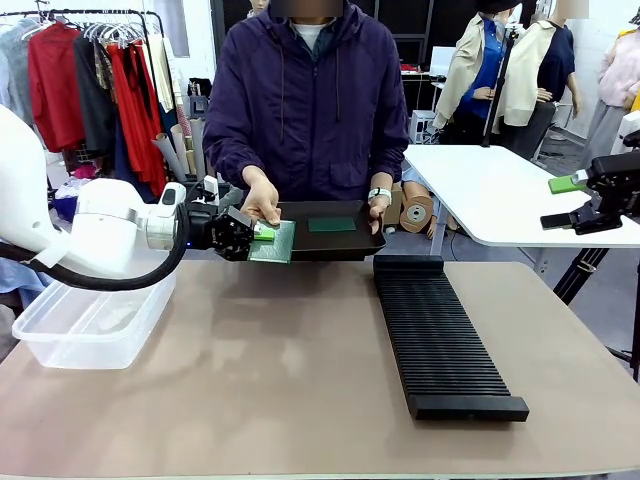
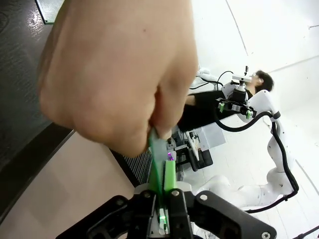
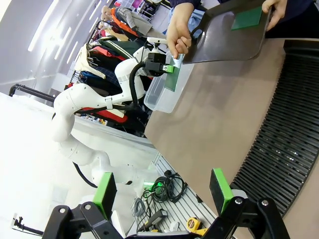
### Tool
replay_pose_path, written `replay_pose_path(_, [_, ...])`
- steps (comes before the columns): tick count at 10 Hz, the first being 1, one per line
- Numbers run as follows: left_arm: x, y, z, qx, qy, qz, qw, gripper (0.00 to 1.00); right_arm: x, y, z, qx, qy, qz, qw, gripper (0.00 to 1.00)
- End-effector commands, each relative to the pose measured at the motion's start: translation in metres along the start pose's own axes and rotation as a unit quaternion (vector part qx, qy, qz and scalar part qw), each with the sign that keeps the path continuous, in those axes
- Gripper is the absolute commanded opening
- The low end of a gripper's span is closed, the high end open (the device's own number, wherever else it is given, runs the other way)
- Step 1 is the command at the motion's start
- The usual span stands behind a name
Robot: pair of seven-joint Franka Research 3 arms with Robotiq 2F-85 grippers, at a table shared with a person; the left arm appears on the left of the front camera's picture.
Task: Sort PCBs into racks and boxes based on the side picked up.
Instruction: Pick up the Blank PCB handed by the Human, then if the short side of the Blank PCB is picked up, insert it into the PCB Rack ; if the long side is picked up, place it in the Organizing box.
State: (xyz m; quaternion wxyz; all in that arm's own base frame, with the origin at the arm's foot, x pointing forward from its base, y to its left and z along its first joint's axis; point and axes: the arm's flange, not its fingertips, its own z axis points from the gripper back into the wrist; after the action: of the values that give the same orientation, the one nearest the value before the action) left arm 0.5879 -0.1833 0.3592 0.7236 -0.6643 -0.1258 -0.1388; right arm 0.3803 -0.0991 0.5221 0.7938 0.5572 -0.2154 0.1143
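At the tabletop's far edge, left of the middle, the left arm (image 1: pixel 110 225) reaches in level and sideways. Its jaws are clenched on one edge of a green PCB (image 1: pixel 275 243) that the person's hand (image 1: pixel 262 203) also pinches, seemingly a handover beside the black tray (image 1: pixel 345 245). A second PCB (image 1: pixel 332 225) lies on that tray. The right jaws hang released beyond the far right corner, probably idle. The slotted rack (image 1: pixel 435 335) lies right of centre, and the clear box (image 1: pixel 90 325) is at the left edge.

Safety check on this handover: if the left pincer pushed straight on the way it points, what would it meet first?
Likely the person's hand, pinching the same PCB just ahead.
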Motion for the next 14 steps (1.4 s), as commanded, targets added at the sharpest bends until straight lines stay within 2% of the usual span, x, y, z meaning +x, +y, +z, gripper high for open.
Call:
replay_pose_path(1, [0.0022, -0.0009, -0.0025, -0.001, 0.011, 0.011, 1.0, 0.0, 0.0019, 0.0014, 0.0005, 0.006, -0.005, 0.004, 1.0, 1.0])
replay_pose_path(4, [0.001, -0.0007, -0.0043, -0.009, 0.028, 0.003, 1.0, 0.0, 0.0019, 0.0014, 0.0005, 0.006, -0.005, 0.004, 1.0, 1.0])
replay_pose_path(5, [-0.0007, 0.0004, -0.0001, 0.001, 0.003, 0.007, 1.0, 0.0, 0.0019, 0.0014, 0.0005, 0.006, -0.005, 0.004, 1.0, 1.0])
replay_pose_path(14, [-0.0007, 0.0004, -0.0001, 0.001, 0.003, 0.007, 1.0, 0.0, 0.0019, 0.0014, 0.0005, 0.006, -0.005, 0.004, 1.0, 1.0])
